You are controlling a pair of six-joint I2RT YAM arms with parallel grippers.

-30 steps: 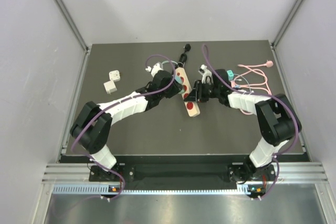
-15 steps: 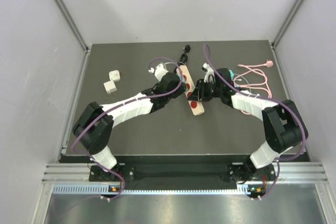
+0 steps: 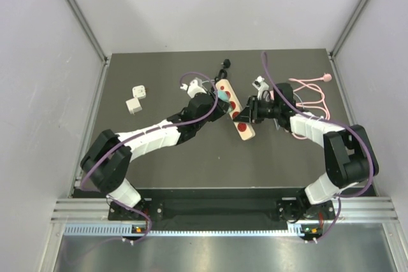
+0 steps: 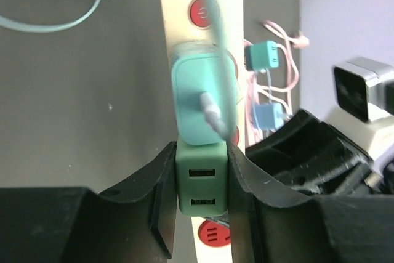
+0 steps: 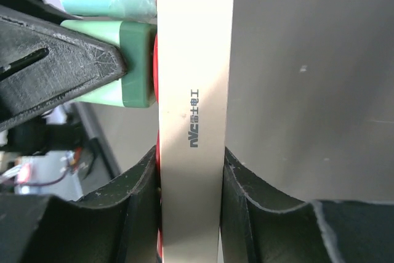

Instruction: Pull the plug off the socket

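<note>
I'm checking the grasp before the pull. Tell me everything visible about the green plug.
The green plug is a small matte plastic block with two USB ports on its outer face. It stands seated on the cream power strip, with a teal charger right beside it. The left tool clamps its two sides.
</note>
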